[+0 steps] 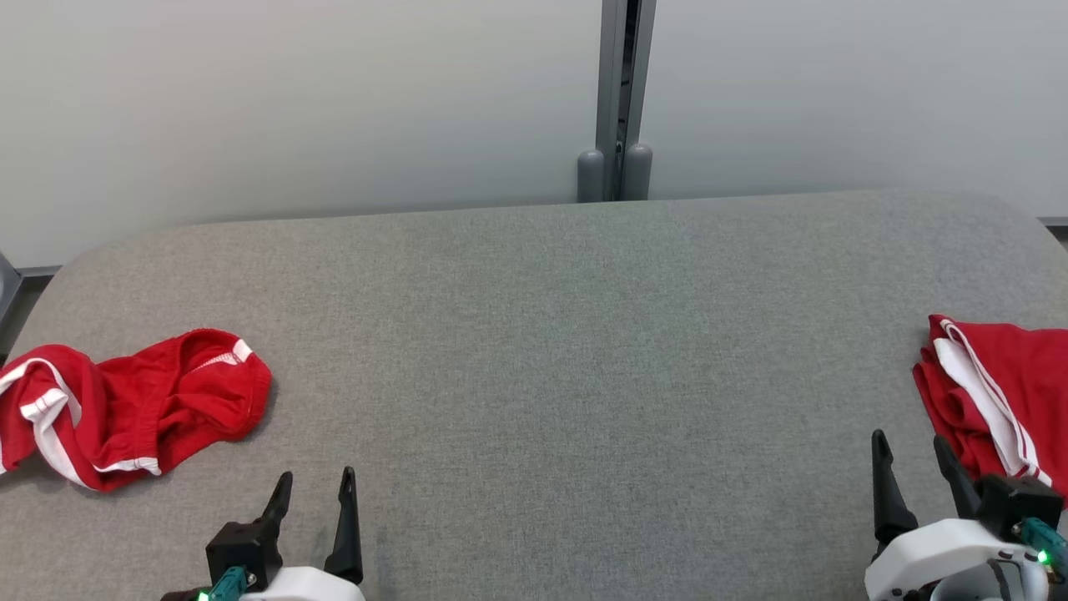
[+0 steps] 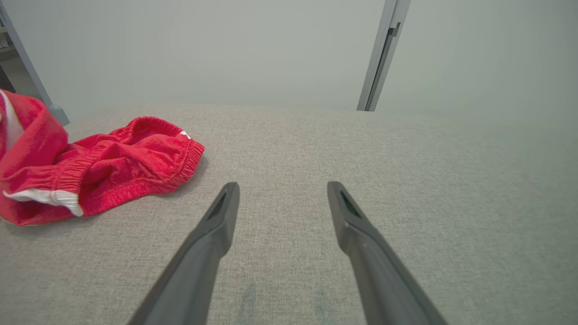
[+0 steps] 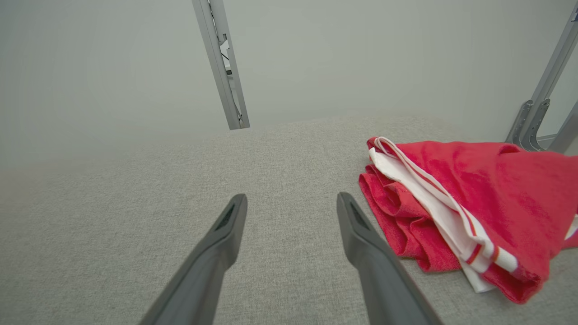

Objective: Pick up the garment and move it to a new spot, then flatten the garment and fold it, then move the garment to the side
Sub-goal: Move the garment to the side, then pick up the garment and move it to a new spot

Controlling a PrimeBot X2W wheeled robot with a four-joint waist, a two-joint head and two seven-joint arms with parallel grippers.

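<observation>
A crumpled red garment (image 1: 142,409) with white stripes lies near the left end of the grey fabric-covered table (image 1: 542,334). In the left wrist view this garment (image 2: 113,167) sits ahead and to the left of my fingers. My left gripper (image 1: 317,474) (image 2: 282,185) hovers open and empty to the right of it, apart from it. A second red garment (image 1: 1001,376) with white stripes lies in loose folds at the table's right edge. My right gripper (image 1: 909,437) (image 3: 291,196) stands open just left of that garment (image 3: 474,194), holding nothing.
A pale wall runs behind the table, with a grey metal post (image 1: 617,100) at its middle. The table's far edge is rounded at both corners. A wide stretch of grey surface lies between the two garments.
</observation>
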